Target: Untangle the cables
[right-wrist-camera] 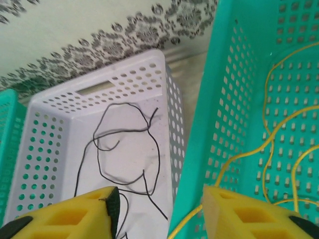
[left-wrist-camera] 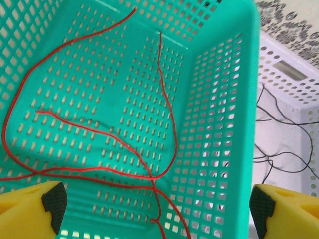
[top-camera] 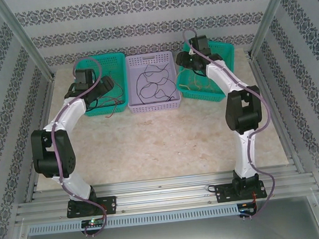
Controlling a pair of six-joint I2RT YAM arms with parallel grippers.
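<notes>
Thin red cables [left-wrist-camera: 130, 148] lie looped on the floor of the left green basket [left-wrist-camera: 219, 74]. My left gripper [left-wrist-camera: 159, 211] hangs over them, open wide, with nothing between its yellow fingers [left-wrist-camera: 35, 209]. Black cables [right-wrist-camera: 149, 144] curl in the purple basket [right-wrist-camera: 45, 134] in the middle. Yellow cables [right-wrist-camera: 271, 142] lie in the right green basket [right-wrist-camera: 219, 99]. My right gripper [right-wrist-camera: 159, 216] is open astride that basket's left wall, and one yellow strand runs up past its right finger's inner face. From above, the left gripper [top-camera: 109, 86] and right gripper [top-camera: 189, 60] each sit over their own basket.
The three baskets stand side by side at the back of the table [top-camera: 161, 136], against the patterned wall. A red strand end [top-camera: 112, 113] hangs over the front of the left basket. Metal frame posts [top-camera: 28, 44] rise at both back corners.
</notes>
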